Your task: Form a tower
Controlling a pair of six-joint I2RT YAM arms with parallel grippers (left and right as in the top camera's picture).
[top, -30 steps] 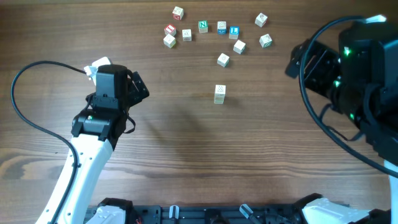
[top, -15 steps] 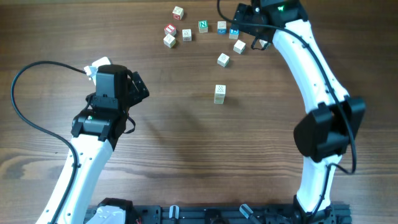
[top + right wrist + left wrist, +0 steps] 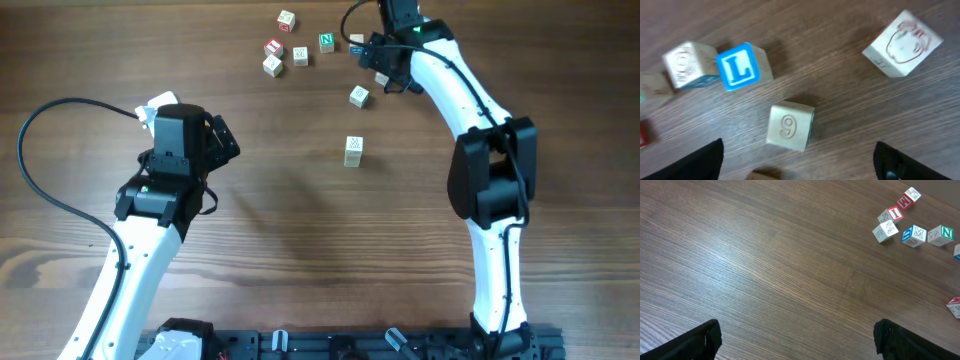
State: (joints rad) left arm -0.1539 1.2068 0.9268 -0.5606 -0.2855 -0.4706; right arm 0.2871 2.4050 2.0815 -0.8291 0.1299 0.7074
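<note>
The tower [image 3: 353, 150] is a short stack of pale letter cubes standing alone at mid-table. My right gripper [image 3: 380, 65] reaches over the far cluster of loose cubes, well beyond the tower. In the right wrist view it [image 3: 800, 170] is open, and a pale cube embossed with a 9 [image 3: 790, 126] lies just ahead of the gap. A blue L cube [image 3: 742, 66] and a cube with a red drawing [image 3: 902, 44] lie farther on. My left gripper [image 3: 215, 140] hovers open over bare wood at the left; between its fingertips [image 3: 800, 345] is nothing.
Loose cubes lie along the far edge: a green N cube [image 3: 326, 41], a red-faced cube [image 3: 273, 46], a pale cube [image 3: 287, 19] and a lone cube [image 3: 359, 96] between cluster and tower. The left wrist view shows several of them [image 3: 914, 234] far off.
The right arm has swung from the table's right side across to the far cluster of cubes, where its gripper now hangs. The left arm and the tower have not moved.
</note>
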